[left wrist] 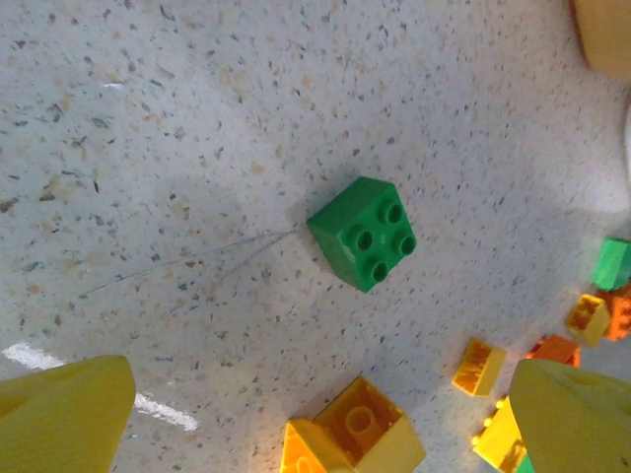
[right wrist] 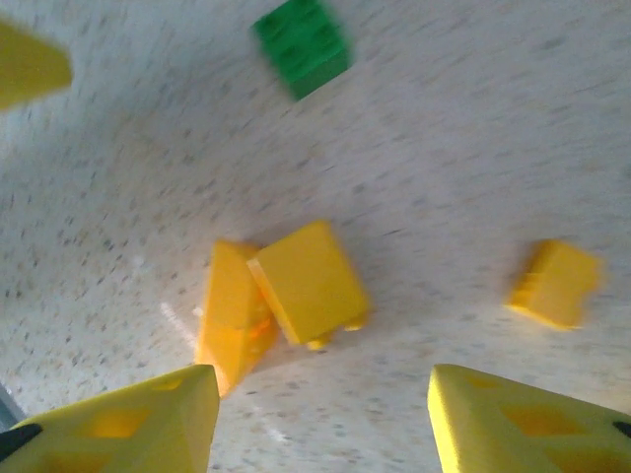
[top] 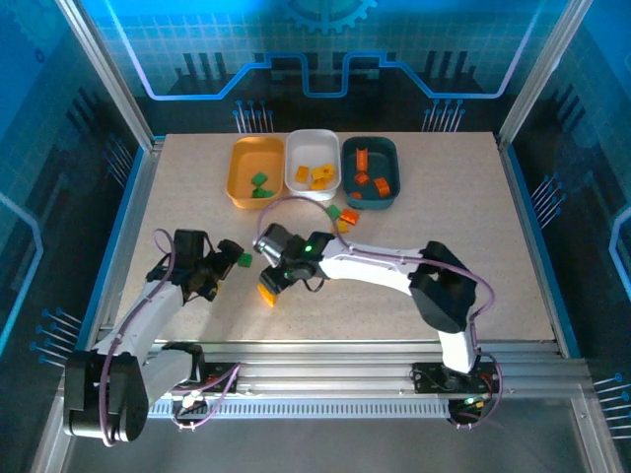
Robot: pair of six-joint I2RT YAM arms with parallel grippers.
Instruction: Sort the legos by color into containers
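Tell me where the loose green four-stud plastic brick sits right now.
In the top external view the green four-stud plastic brick lies on the table left of centre, just ahead of the open left gripper, apart from the yellow bricks.

Table (top: 493, 246) right side bare; trays (top: 306, 146) line far edge; bricks (top: 349, 217) seemingly clutter centre.

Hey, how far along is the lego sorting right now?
Partly done. Green bricks lie in the orange tray, yellow ones in the white tray, orange-red ones in the teal tray. Nothing is in hand: the left claw is open near a loose green brick, the right claw open over two yellow bricks. A few more bricks wait near the trays.
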